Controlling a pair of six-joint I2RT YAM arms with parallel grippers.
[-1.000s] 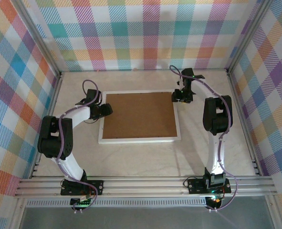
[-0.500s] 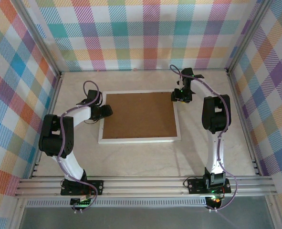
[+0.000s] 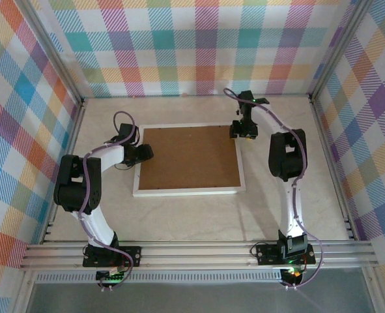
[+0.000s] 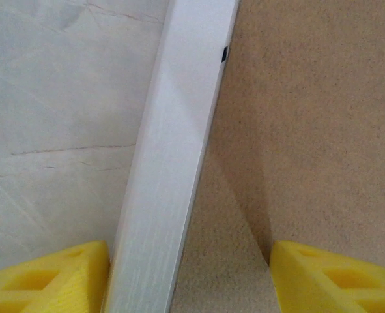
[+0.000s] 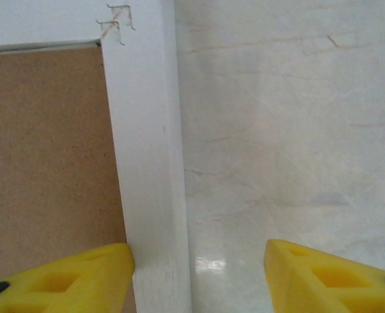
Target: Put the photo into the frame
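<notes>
Both open, gripping nothing | left pincer [image 4: 189, 246] straddles frame [image 4: 172, 163] left border | right pincer [image 5: 199, 244] straddles right border

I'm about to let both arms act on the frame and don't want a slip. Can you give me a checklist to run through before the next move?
1. The frame lies flat on the table, back side up: ok.
2. The backing board sits inside the white border: ok.
3. The left gripper is open, with one finger on each side of the left rail: ok.
4. The right gripper is open and straddles the right rail near the far corner: ok.
5. The photo is in place under the board: cannot tell, because the board hides whatever is under it.
</notes>
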